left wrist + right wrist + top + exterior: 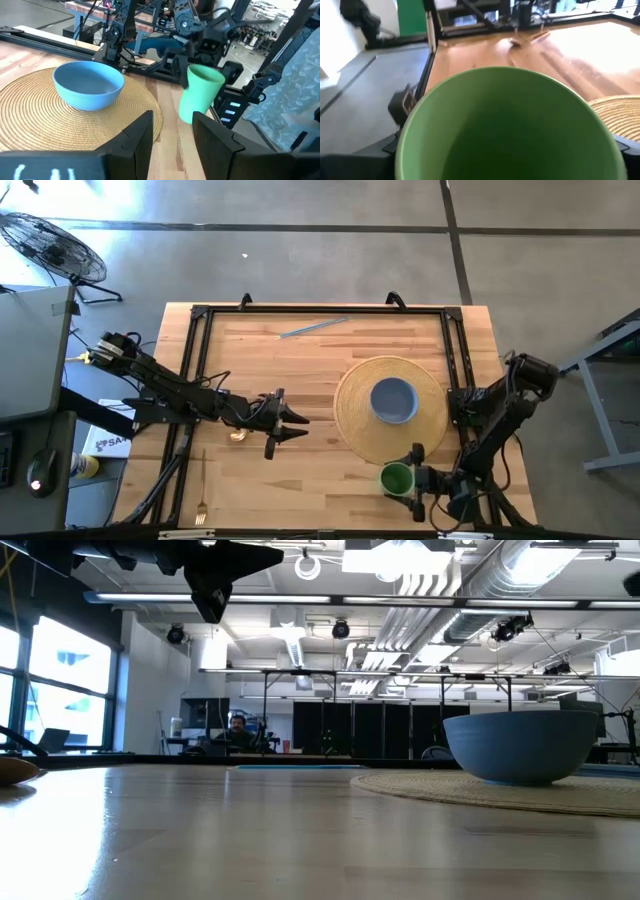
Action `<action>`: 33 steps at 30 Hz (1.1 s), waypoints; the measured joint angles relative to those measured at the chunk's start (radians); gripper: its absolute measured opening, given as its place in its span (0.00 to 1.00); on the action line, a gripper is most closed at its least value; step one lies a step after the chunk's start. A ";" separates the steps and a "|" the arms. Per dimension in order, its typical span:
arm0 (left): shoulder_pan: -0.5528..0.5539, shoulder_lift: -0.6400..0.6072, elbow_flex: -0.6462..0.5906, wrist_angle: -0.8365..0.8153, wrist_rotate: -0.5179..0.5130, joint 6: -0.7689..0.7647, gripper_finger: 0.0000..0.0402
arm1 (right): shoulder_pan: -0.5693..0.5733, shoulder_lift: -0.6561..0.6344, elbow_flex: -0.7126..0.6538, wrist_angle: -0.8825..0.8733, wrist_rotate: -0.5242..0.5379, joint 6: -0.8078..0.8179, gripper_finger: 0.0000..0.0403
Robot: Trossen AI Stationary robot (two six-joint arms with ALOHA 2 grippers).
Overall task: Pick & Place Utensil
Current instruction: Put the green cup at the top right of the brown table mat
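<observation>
A green cup (pixel 396 478) is held in the air over the table's front right, just in front of the round woven placemat (pixel 350 415). My right gripper (pixel 414 478) is shut on it, and the cup's open mouth (pixel 510 130) fills the right wrist view. My left gripper (pixel 295 427) hovers open over the table's middle, level, pointing at the blue bowl (pixel 89 87) and the cup (pixel 200 95), with nothing between its fingers. A gold-coloured spoon (pixel 237 436) lies flat under the left arm. A fork (pixel 201 502) lies at the near left, and a long bluish utensil (pixel 312 328) lies at the far side. My right gripper has the cup's side wall (pixel 404 470) between its two fingers, one on the far side and one on the near side. The fingers come nearly level from the table's right. The cup hides the fingers in the wrist view. Its base is off the table.
The blue bowl (pixel 393 400) sits on the middle of the placemat. A black metal frame (pixel 200 315) runs along the table's left, far and right edges. Bare wood lies between the left gripper and the placemat.
</observation>
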 joint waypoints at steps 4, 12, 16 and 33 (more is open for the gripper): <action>0.000 0.000 0.000 -0.002 0.001 0.000 0.34 | -0.031 -0.073 0.000 -0.027 0.082 -0.052 0.89; 0.000 0.000 0.000 -0.003 0.001 0.000 0.34 | -0.191 -0.360 0.000 -0.192 0.236 -0.203 0.88; 0.000 0.000 0.000 -0.004 0.010 0.000 0.34 | -0.311 -0.502 0.000 -0.319 0.268 -0.250 0.88; 0.000 0.000 0.000 -0.026 0.023 0.000 0.34 | -0.778 -0.677 0.000 -1.172 0.207 0.344 0.88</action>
